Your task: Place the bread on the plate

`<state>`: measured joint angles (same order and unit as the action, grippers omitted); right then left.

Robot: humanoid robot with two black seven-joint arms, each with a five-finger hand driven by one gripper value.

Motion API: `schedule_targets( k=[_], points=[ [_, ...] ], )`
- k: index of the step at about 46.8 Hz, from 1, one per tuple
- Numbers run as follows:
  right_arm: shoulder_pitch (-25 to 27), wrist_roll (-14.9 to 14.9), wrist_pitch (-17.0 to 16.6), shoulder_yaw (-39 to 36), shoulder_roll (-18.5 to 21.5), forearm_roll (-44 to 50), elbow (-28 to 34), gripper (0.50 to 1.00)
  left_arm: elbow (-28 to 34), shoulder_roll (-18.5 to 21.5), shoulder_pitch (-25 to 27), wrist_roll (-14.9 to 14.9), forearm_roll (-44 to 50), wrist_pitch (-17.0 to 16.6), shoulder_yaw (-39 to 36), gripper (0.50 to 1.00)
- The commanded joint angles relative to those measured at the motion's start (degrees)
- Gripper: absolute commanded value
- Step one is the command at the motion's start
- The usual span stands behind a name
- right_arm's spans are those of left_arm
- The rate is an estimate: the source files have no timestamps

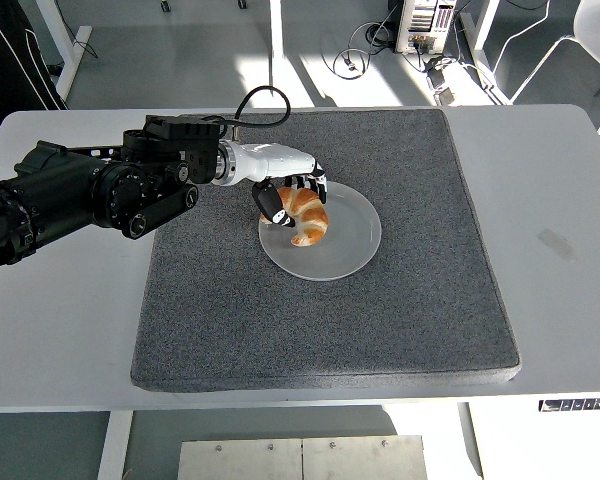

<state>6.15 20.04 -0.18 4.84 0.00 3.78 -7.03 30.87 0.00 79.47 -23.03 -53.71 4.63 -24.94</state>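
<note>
Bread, croissant type: resting on the left part of the plate, in the left hand (fingers opening around it); already lowered, now being released.

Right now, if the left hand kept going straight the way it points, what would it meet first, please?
The left hand, opening around the croissant, points rightward across the plate; probably the plate's far rim, then gray mat. Height is unclear.

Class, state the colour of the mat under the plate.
Dark speckled grey: the mat under the plate, seen in the head view.
</note>
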Motion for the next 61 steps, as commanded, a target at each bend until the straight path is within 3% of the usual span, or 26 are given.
schedule_targets(
  k=[1,4,8,24,36,39,43,46,54,61],
  points=[
    [0.0,0.0,0.0,0.0,0.0,0.0,0.0,1.000,0.1,0.0,0.2,0.0,0.1,-0.1,0.8,0.867],
    [0.0,0.0,0.0,0.0,0.0,0.0,0.0,1.000,0.1,0.0,0.2,0.0,0.1,-0.1,1.8,0.925],
    [0.0,0.0,0.0,0.0,0.0,0.0,0.0,1.000,0.1,0.0,0.0,0.0,0.1,-0.1,2.3,0.963],
    [0.0,0.0,0.0,0.0,0.0,0.0,0.0,1.000,0.1,0.0,1.7,0.0,1.3,-0.1,3.9,0.977],
    [0.0,0.0,0.0,0.0,0.0,0.0,0.0,1.000,-0.1,0.0,7.8,0.3,14.8,0.1,11.1,0.980],
    [0.0,0.0,0.0,0.0,0.0,0.0,0.0,1.000,-0.5,0.0,10.1,1.6,18.6,0.6,12.1,0.980],
    [0.0,0.0,0.0,0.0,0.0,0.0,0.0,1.000,-1.1,0.0,11.7,7.0,24.0,0.6,13.2,0.980],
    [0.0,0.0,0.0,0.0,0.0,0.0,0.0,1.000,-1.8,0.0,11.1,9.1,28.4,0.2,15.1,0.981],
    [0.0,0.0,-0.3,0.1,0.0,0.0,-0.6,1.000,-2.6,2.4,5.4,9.3,41.4,0.5,25.5,0.983],
    [0.1,0.0,-0.4,0.3,0.0,0.0,-0.7,1.000,-2.7,5.1,-1.3,9.4,45.8,0.2,37.2,0.983]
  ],
)
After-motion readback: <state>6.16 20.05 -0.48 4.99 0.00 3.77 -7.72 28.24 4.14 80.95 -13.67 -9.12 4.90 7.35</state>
